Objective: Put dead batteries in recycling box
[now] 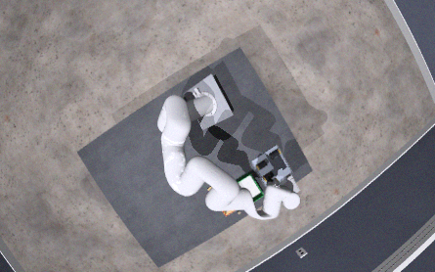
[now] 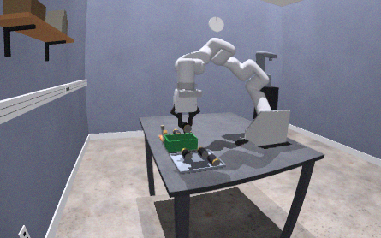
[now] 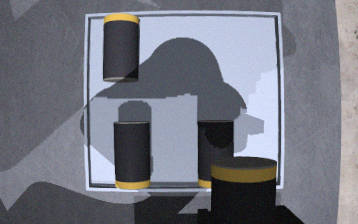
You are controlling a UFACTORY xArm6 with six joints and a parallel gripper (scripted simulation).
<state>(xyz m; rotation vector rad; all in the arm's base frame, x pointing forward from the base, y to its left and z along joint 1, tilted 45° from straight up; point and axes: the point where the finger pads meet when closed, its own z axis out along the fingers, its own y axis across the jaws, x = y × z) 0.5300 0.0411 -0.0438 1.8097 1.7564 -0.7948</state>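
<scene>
My gripper (image 2: 186, 123) (image 3: 243, 212) is shut on a black battery (image 2: 187, 127) (image 3: 243, 197) with a gold band near its far end. It hangs above and behind the green box in the exterior view; in the wrist view the battery overlaps the tray's lower right corner. The pale tray (image 2: 176, 162) (image 3: 250, 40) holds three batteries: one (image 3: 121, 50) at upper left, one (image 3: 132, 155) at lower left and one (image 3: 216, 137) at lower right, partly hidden by the held one. The green box (image 1: 250, 186) (image 2: 181, 144) stands upright; its white floor shows from above. The holder is mostly hidden; the bulb's light cannot be told.
The green box stands right beside the tray. Orange holder parts (image 1: 228, 212) show under the arm, and a dark battery (image 2: 176, 132) shows behind the box. The tray's upper right part in the wrist view is bare. The table's edge (image 3: 338, 100) runs close to the tray.
</scene>
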